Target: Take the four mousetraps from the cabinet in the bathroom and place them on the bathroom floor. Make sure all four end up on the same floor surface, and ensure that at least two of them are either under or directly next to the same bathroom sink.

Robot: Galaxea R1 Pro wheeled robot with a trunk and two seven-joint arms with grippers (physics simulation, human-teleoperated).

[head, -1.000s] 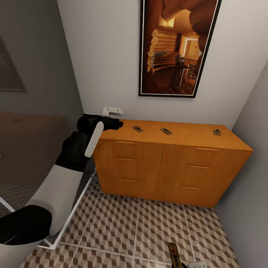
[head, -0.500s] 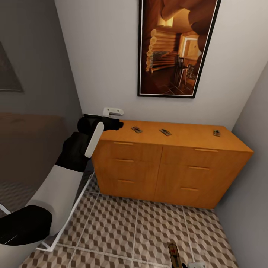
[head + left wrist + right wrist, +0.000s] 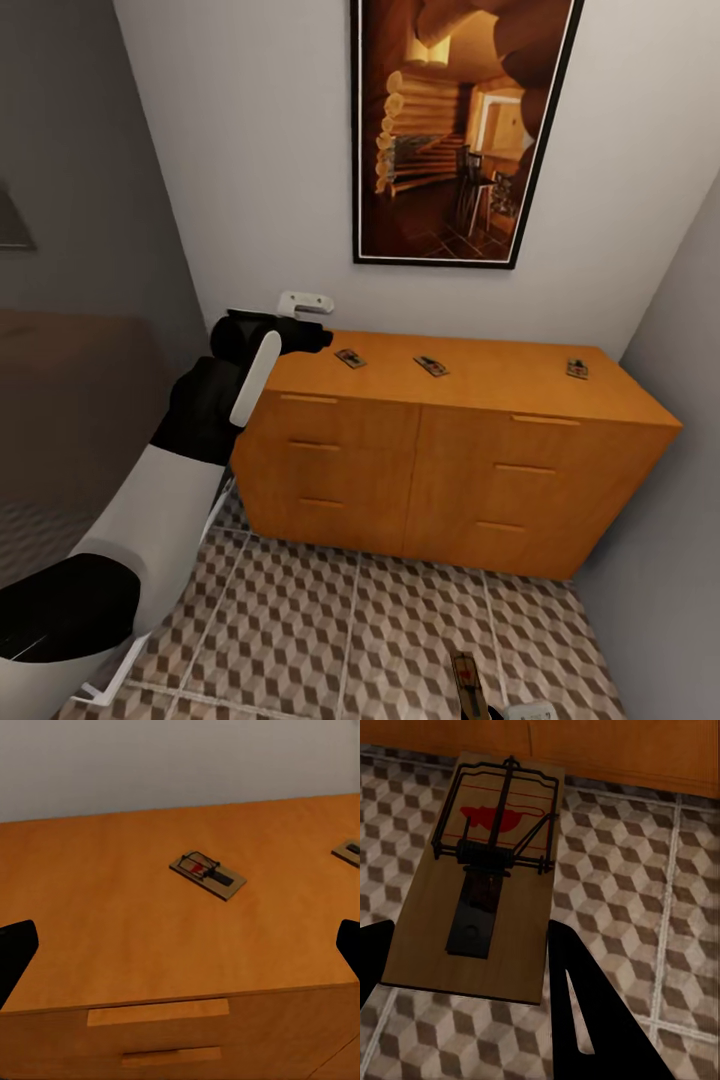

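The orange-brown cabinet point(image 3: 440, 460) stands against the back wall. Three mousetraps lie on its top: one near the left end point(image 3: 350, 358), one in the middle point(image 3: 431, 366), one at the far right point(image 3: 577, 368). My left gripper point(image 3: 318, 338) hovers open over the cabinet's left end, just short of the nearest mousetrap point(image 3: 208, 875); its dark fingertips point(image 3: 15, 956) stand wide apart. My right gripper point(image 3: 472, 937) is shut on another mousetrap point(image 3: 484, 877), held low over the patterned bathroom floor point(image 3: 645, 870) in front of the cabinet point(image 3: 465, 685). No sink is in view.
A tall framed picture point(image 3: 450, 130) hangs above the cabinet. A grey wall point(image 3: 680, 560) closes the right side. A small white part of my left gripper shows by the cabinet's left end. A white-framed edge point(image 3: 150, 640) runs along the floor at left.
The whole view has shifted, so the camera moved. Relative to the cabinet, my left gripper has come closer to the leftmost mousetrap. The right gripper still holds its mousetrap.
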